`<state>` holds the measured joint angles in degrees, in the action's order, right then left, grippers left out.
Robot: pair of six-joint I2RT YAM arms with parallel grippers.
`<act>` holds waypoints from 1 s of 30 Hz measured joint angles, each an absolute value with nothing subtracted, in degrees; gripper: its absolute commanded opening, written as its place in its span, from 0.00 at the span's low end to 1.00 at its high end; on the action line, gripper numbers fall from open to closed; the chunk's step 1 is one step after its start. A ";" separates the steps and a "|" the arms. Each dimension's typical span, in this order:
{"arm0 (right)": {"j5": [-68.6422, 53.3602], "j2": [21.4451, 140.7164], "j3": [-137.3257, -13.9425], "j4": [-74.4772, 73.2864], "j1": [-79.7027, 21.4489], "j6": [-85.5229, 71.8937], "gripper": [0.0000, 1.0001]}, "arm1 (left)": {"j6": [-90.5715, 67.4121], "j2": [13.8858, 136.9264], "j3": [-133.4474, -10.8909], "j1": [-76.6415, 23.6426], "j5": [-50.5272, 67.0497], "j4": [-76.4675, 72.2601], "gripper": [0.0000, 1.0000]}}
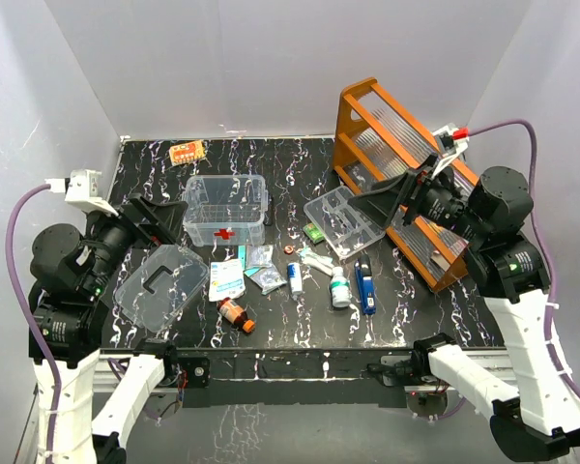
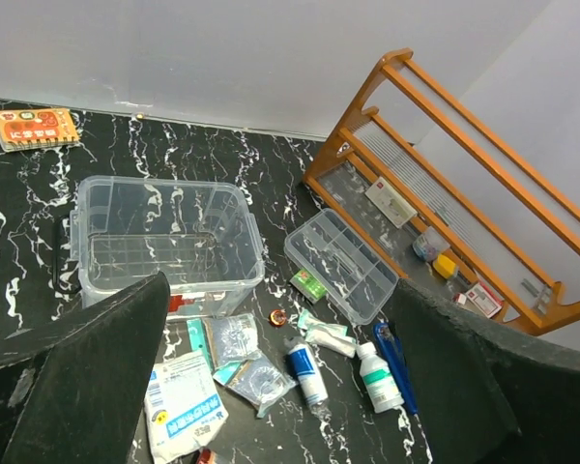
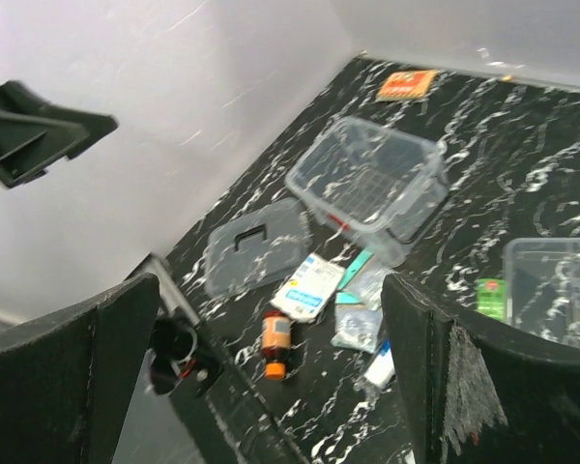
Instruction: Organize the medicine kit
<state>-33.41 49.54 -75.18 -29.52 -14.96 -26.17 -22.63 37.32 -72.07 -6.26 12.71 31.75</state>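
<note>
i see the medicine kit box [image 1: 205,228] standing upright on the black marbled table [image 1: 300,164], left of centre and toward the back. it is a small clear plastic rectangle with rounded corners, open at the top, with a red cross [image 1: 226,233] on the front wall facing me. its lid [image 1: 174,295] is off and lies flat just beside the box's front left corner, near the table's front edge. the lid is clear too, with a dark handle [image 1: 158,277] across its middle.

Plastic, marble look, wood
The kit [image 1: 203,230] and lid [image 1: 159,280] are smooth clear plastic; the table [image 1: 300,164] is glossy black, white-veined; the rack [image 1: 340,126] is orange wood with ribbed clear panels.
</note>
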 measured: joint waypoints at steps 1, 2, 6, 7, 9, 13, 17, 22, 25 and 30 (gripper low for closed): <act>-35.20 49.78 -75.11 -29.47 -15.14 -26.48 0.98 | -22.90 36.97 -71.88 -6.20 12.93 31.70 0.99; -36.75 50.09 -75.11 -29.28 -15.35 -26.70 0.98 | -23.20 36.60 -71.55 -6.13 13.17 31.46 0.99; -42.26 51.92 -75.11 -28.88 -16.01 -27.07 0.98 | -23.64 35.62 -69.63 -6.09 14.76 30.68 0.99; -43.22 52.40 -75.09 -28.88 -16.14 -27.09 0.98 | -23.64 35.48 -68.90 -6.09 15.35 30.44 0.99; -44.49 53.08 -74.54 -28.42 -16.14 -27.14 0.98 | -23.64 35.40 -67.26 -6.07 16.43 30.04 0.99; -45.47 53.34 -71.66 -28.01 -16.27 -27.38 0.98 | -23.66 35.38 -63.26 -6.04 18.63 29.58 0.99; -44.71 54.68 -68.82 -28.34 -16.75 -27.38 0.93 | -24.27 35.57 -59.66 -5.98 21.17 29.10 0.99; -35.27 56.23 -61.36 -28.40 -18.46 -29.34 0.88 | -25.96 36.51 -57.14 -5.89 23.55 27.27 0.99; -28.53 57.54 -57.58 -28.64 -20.58 -31.44 0.86 | -26.65 37.50 -55.94 -5.78 24.67 26.15 0.99; -17.10 60.84 -56.64 -29.54 -28.69 -33.04 0.76 | -26.85 39.64 -55.31 -5.74 24.77 24.49 0.99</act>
<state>-17.10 60.84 -56.64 -29.54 -28.69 -33.04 -26.85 39.64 -55.31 -5.74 24.77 24.49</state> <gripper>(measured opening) 0.811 0.985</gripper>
